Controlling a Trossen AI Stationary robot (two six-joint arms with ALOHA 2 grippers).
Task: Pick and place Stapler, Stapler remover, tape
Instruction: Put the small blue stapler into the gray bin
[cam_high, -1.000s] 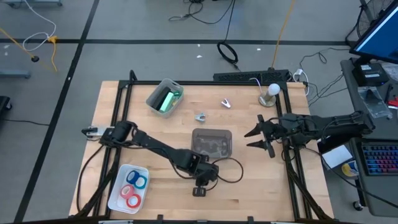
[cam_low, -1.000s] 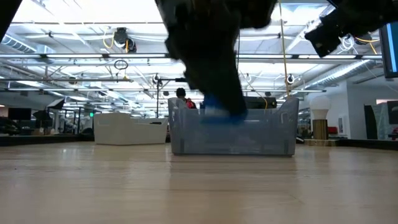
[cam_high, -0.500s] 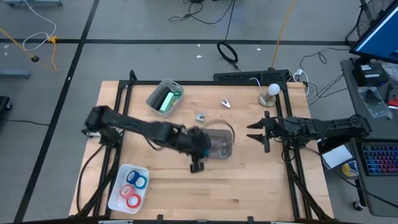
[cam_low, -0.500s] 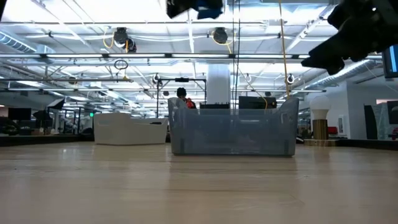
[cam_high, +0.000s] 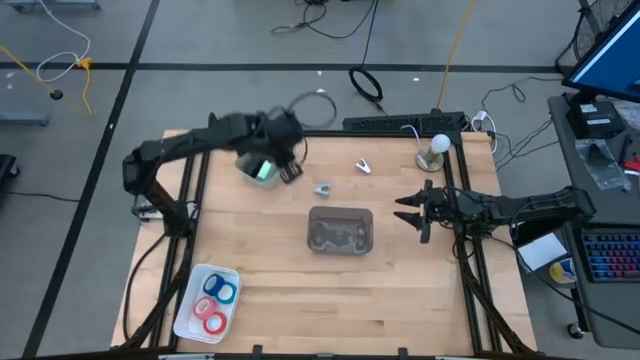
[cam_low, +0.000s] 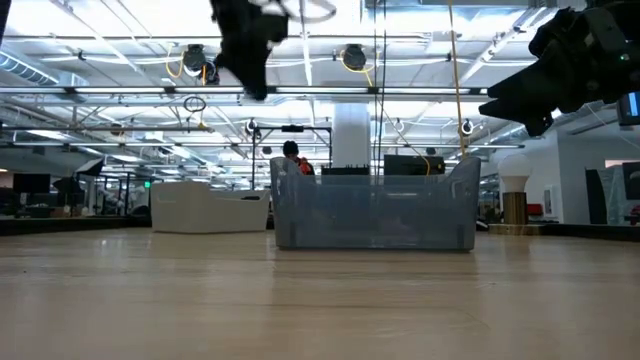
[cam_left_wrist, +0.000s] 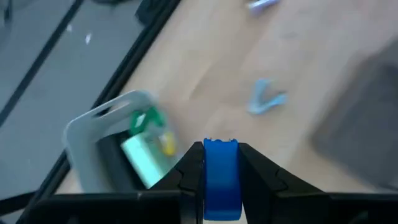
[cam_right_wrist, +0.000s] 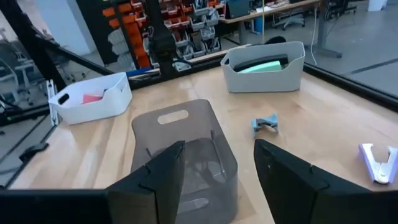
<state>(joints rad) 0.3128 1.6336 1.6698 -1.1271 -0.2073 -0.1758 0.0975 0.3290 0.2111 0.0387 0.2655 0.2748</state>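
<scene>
**Blue tape roll carried over the far-left bin**

Tape (cam_left_wrist: 221, 183), a blue roll, sits clenched edge-on between the fingers of the left gripper (cam_high: 285, 165), which hangs above the table's far-left part, over the grey bin (cam_high: 262, 157) with something green inside. More tape rolls (cam_high: 212, 305), red and blue, lie in the white tray (cam_high: 190, 315) at the near-left corner. The right gripper (cam_high: 408, 217), fingers spread and holding nothing, waits beside the clear box (cam_high: 340, 229) at the table's middle. A small grey clip-like tool (cam_high: 322, 187) and a white one (cam_high: 363, 166) lie beyond that box.

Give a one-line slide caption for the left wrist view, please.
Left gripper shut on a blue tape roll, above the white bin holding a green stapler.
</scene>
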